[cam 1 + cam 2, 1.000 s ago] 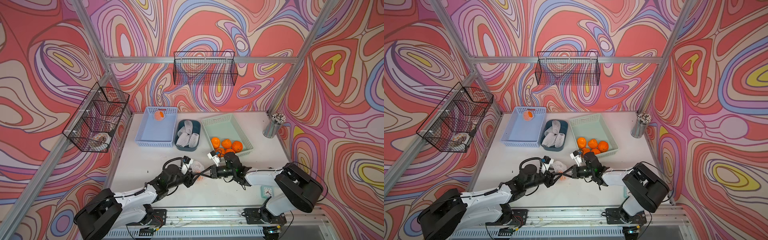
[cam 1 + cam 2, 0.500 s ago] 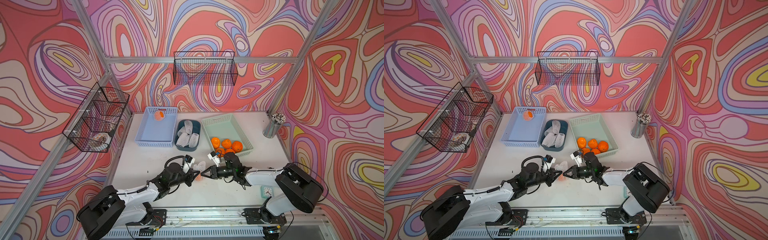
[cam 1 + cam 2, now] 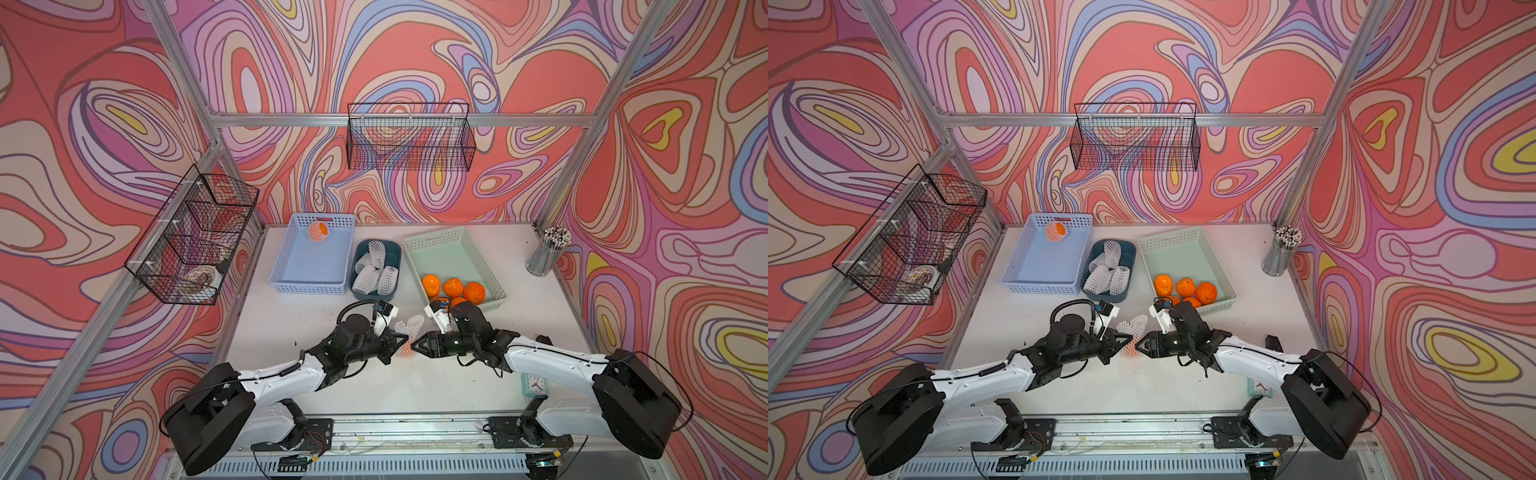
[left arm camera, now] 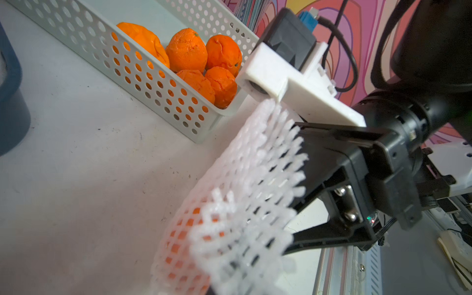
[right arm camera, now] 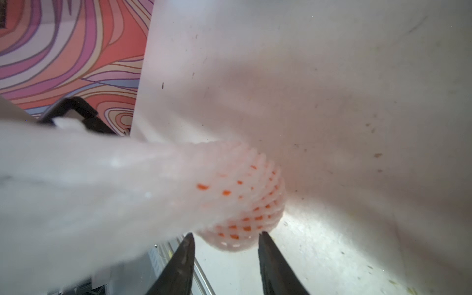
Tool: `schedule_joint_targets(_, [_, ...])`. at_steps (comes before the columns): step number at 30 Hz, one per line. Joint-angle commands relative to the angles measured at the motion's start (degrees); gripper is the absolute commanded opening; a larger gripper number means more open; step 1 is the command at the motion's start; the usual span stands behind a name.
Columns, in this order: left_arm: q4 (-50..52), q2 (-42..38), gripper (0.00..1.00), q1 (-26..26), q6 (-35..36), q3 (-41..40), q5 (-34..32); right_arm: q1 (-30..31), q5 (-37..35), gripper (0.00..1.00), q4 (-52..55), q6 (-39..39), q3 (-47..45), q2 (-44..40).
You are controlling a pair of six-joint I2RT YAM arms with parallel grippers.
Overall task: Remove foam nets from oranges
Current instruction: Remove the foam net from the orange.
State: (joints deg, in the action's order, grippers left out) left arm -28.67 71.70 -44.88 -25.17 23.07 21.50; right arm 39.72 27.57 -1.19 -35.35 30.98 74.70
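An orange sits low inside a white foam net at the table's front middle, seen in both top views. My left gripper is shut on the net's loose upper part; its jaws are hidden by the mesh in the left wrist view. My right gripper stands open just short of the netted orange, one fingertip on each side, touching nothing. Several bare oranges lie in the green basket. Another netted orange lies in the blue basket.
A dark blue bin between the baskets holds several empty nets. A pencil cup stands at the back right, and a small clock by the right arm. Black wire baskets hang on the walls.
The left gripper has shut on the net's loose end. The right gripper has opened, let go and drawn back a little from the netted orange.
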Motion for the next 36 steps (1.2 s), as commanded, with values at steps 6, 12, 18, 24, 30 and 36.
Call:
schedule_joint_targets(6, [-1.04,2.87,0.01,0.41,-3.55,1.63,2.77,-0.16,-6.13,0.43,2.09,6.02,1.51,-1.28])
schedule_joint_targets(12, [-1.33,3.27,0.01,0.41,-3.81,2.07,2.94,-0.13,-3.21,0.40,-0.07,6.52,2.88,1.53])
schedule_joint_targets(18, [2.45,1.40,0.01,1.31,-2.81,4.15,1.41,-0.16,-3.81,0.39,1.08,6.13,3.12,-0.74])
schedule_joint_targets(24, [10.78,-0.94,0.03,4.03,-1.08,8.59,0.93,-0.17,-6.54,0.55,7.35,7.02,3.39,-6.09])
schedule_joint_targets(30, [22.83,-2.06,0.06,5.46,2.03,15.46,1.37,0.02,-6.24,0.86,9.57,6.71,1.62,-10.44])
schedule_joint_targets(36, [35.58,-3.85,0.06,10.35,3.68,21.96,0.24,2.04,-7.19,0.96,9.44,5.13,0.11,-12.02])
